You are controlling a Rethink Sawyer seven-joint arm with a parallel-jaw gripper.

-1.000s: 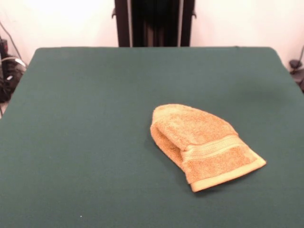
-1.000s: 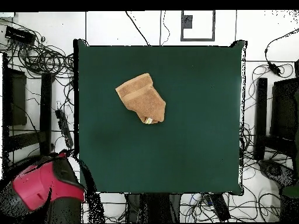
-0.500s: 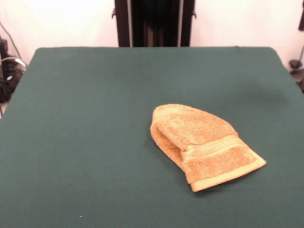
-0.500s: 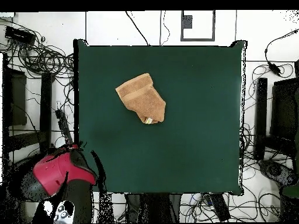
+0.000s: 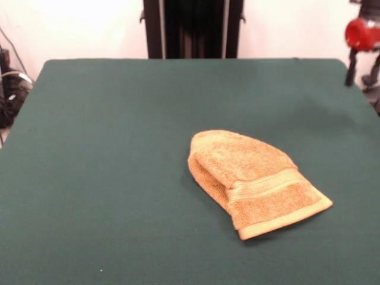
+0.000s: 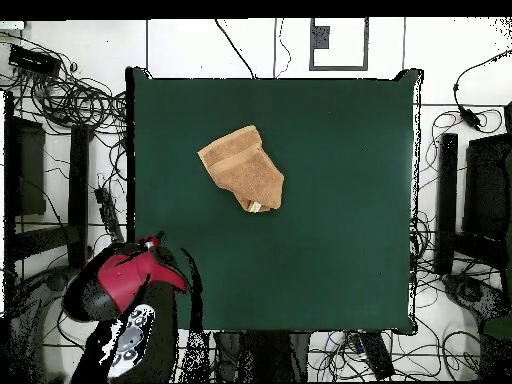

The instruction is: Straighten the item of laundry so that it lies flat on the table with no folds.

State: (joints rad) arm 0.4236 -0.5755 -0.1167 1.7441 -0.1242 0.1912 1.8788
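Observation:
The item of laundry [image 5: 255,181], an orange-tan towel, lies folded over on itself on the dark green table [image 5: 107,148], right of centre. Its rounded fold faces away and its band stripe and hem point to the near right. From overhead the towel [image 6: 243,168] sits in the upper left part of the table [image 6: 340,200], with a small white label at its lower corner. My red arm [image 6: 122,282] hangs over the table's lower left corner, far from the towel. The front view shows the arm [image 5: 362,32] at the top right edge with a dark piece below it; the gripper's state is not readable.
Cables, stands and dark equipment [image 6: 60,150] crowd the floor on both sides of the table in the overhead view. A black pedestal column [image 5: 193,27] stands behind the far edge. More cables [image 5: 9,89] lie at the left in the front view.
The red arm has swung up and inward toward the table's corner in the overhead view and has entered the front view at the top right. The towel has not moved.

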